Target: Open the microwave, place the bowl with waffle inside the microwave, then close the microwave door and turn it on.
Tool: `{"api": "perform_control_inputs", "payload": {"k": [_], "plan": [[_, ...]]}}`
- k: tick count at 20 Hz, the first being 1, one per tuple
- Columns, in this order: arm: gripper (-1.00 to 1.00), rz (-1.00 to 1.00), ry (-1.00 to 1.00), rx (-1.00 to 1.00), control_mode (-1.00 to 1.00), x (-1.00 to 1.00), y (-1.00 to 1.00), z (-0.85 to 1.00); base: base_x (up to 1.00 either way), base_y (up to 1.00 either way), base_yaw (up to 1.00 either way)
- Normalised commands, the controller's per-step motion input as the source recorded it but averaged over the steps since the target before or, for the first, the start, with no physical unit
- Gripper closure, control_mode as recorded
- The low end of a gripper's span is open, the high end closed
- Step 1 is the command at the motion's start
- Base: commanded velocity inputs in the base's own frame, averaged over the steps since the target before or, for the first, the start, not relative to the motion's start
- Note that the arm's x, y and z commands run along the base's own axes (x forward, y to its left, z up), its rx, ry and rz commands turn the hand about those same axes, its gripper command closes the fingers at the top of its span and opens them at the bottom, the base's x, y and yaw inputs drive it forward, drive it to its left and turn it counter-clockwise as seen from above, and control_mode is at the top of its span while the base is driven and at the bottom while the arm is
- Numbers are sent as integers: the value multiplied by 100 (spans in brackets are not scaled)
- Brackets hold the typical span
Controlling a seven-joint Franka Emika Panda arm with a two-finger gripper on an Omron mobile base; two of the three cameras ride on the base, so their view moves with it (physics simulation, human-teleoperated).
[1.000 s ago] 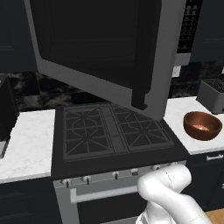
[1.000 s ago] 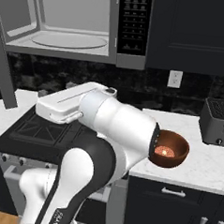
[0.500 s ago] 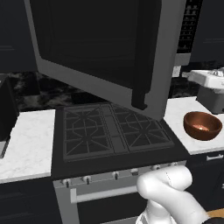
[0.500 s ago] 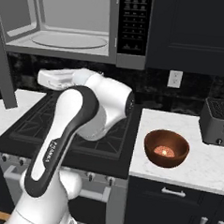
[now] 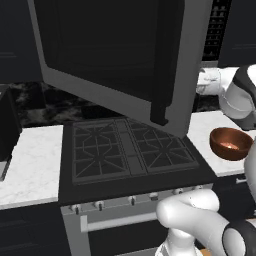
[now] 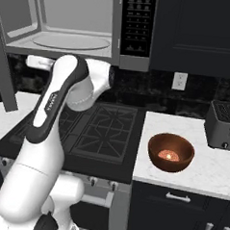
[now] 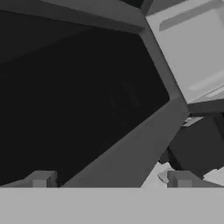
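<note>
Swung away from bowl toward open microwave door | gripper jaws wide, holding nothing | next: push door further open from its inner side.

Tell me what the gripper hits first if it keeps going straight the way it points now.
Most likely the open microwave door: the gripper, jaws open, faces its dark glass and grey frame. Depth is hard to judge, so I can't say how near it is.

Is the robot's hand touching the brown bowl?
Apart. In the right base view the bowl sits alone on the white counter, and the arm reaches away toward the microwave door on the far side.
</note>
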Motion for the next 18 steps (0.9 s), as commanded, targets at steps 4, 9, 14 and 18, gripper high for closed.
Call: {"api": "perform_control_inputs", "payload": {"k": [4, 9, 14, 18], "plan": [[-100, 21, -8, -22, -100, -61, 100, 0, 0, 0, 0], [-100, 25, -27, -26, -100, -100, 100, 0, 0, 0, 0], [-100, 25, -29, -20, -100, -92, 100, 0, 0, 0, 0], [-100, 3, 3, -3, -100, 13, 50, 0, 0, 0, 0]]}}
